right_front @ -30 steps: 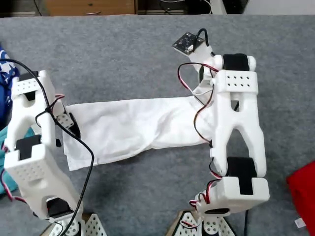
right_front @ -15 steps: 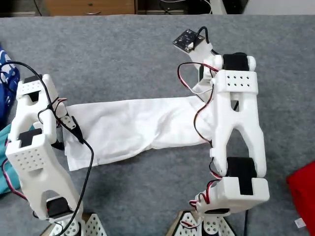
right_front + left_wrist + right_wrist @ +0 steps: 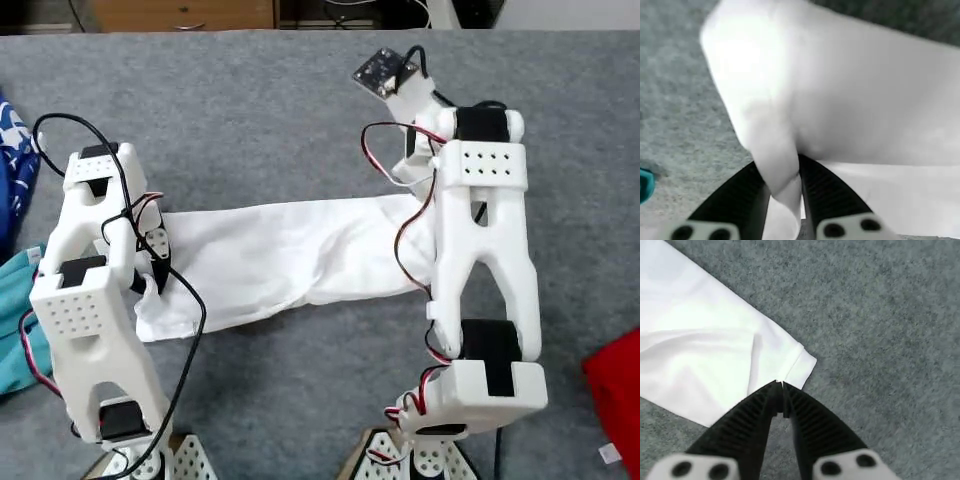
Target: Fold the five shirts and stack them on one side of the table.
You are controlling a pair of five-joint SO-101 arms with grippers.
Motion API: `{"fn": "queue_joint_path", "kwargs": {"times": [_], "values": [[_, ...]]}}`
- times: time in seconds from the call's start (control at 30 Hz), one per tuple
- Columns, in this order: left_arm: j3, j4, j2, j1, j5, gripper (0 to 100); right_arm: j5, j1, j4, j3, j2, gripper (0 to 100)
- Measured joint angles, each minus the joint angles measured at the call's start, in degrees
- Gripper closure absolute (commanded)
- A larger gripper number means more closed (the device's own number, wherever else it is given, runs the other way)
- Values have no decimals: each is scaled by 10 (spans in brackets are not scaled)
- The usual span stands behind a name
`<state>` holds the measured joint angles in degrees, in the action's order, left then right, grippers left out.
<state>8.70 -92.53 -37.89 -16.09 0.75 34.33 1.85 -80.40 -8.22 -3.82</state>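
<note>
A white shirt (image 3: 290, 260), folded into a long strip, lies across the grey table between the two arms. My left gripper (image 3: 782, 172) is shut on the strip's left end and pinches a fold of cloth (image 3: 775, 150) down at the table; in the high view that gripper (image 3: 155, 268) sits at the strip's left edge. My right gripper (image 3: 781, 385) is shut, its empty tips above the hem by a corner of the white shirt (image 3: 715, 340) at the strip's right end. In the high view the right arm (image 3: 480, 220) covers that end.
A blue patterned shirt (image 3: 12, 165) and a teal shirt (image 3: 12, 310) lie at the table's left edge behind the left arm. A red shirt (image 3: 615, 385) lies at the right edge. Bare grey felt (image 3: 250, 120) stretches behind the strip, with wooden furniture (image 3: 185, 14) beyond.
The left arm has moved down, and its gripper has closed on the strip's left end. The right arm has barely moved.
</note>
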Motion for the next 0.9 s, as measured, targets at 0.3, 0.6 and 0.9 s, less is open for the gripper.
{"fn": "queue_joint_path", "kwargs": {"times": [0.3, 0.6, 0.9], "values": [[128, -69, 23, -15, -3, 981, 9, -60, -18, -82, 0, 984], [164, -73, 128, 70, -3, 981, 91, -248, -28, -193, 0, 983], [188, -73, 150, 285, -1, 981, 118, -325, -29, -228, -1, 983]]}}
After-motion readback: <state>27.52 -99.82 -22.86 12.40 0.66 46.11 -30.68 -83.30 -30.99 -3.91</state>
